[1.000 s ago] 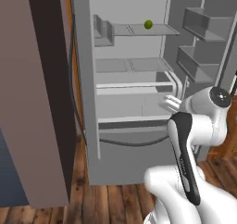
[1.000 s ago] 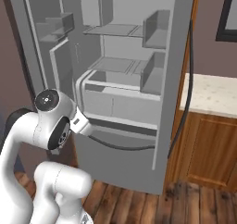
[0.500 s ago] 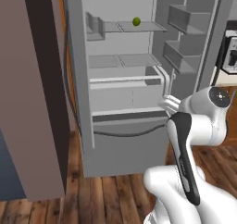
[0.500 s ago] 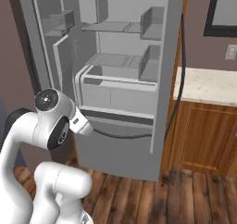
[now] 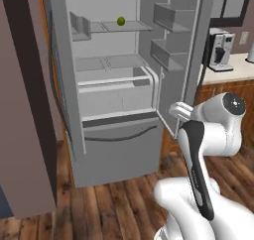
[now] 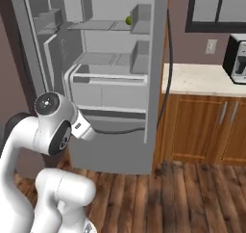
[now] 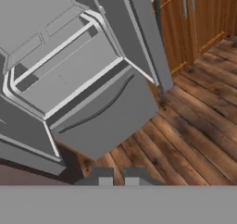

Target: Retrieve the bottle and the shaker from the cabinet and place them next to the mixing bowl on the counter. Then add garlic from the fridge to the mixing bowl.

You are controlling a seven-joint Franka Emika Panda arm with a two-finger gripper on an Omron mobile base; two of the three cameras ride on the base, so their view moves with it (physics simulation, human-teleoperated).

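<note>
Left base view: we see the fridge (image 5: pixel 124 85) open, door swung to 1 o'clock with bins on it. A small green round item (image 5: pixel 121 21) sits on the top glass shelf, at about 12 o'clock — too small for us to tell what it is. Drawer below the shelves, dark seal along the door edge. The counter (image 5: pixel 230 70) shows at 2 o'clock with a coffee machine (image 5: pixel 221 49) on it. Arm folded at 4 o'clock, in front of the fridge's lower part.

Right base view: fridge (image 6: pixel 103 78) at 11 o'clock, the green item (image 6: pixel 128 20) just peeking past a door bin. Counter (image 6: pixel 202 79) at 3 o'clock over brown cupboards, wood floor (image 6: pixel 182 198) below.

Hand view: gripper (image 7: pixel 118 177) at 6 o'clock, tips apart — partly open, nothing between them. It looks down on the fridge's (image 7: pixel 78 93) lower drawer front and the floor (image 7: pixel 194 135).
</note>
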